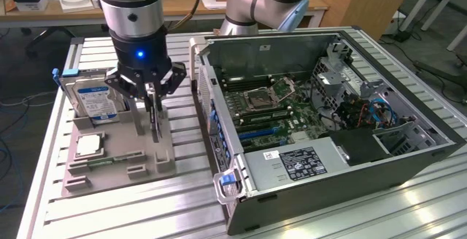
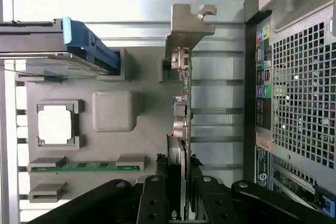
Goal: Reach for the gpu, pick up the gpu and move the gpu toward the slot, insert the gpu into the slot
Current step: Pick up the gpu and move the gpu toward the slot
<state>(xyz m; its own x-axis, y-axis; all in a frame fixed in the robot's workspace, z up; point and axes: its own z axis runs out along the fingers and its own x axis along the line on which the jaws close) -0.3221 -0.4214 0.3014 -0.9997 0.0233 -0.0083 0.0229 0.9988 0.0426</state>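
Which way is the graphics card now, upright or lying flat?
Upright on its edge: the graphics card is held above the grey holder, thin edge up, between the fingers.

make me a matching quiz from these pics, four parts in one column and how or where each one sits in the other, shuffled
Column one
1 gpu
2 hard drive
3 memory stick
4 processor chip

Column two
a standing on its long edge in a groove of the grey tray
b standing upright in the tray, blue label showing
c on edge, gripped between the fingers
d flat in a square recess of the tray

Pairs: 1-c, 2-b, 3-a, 4-d
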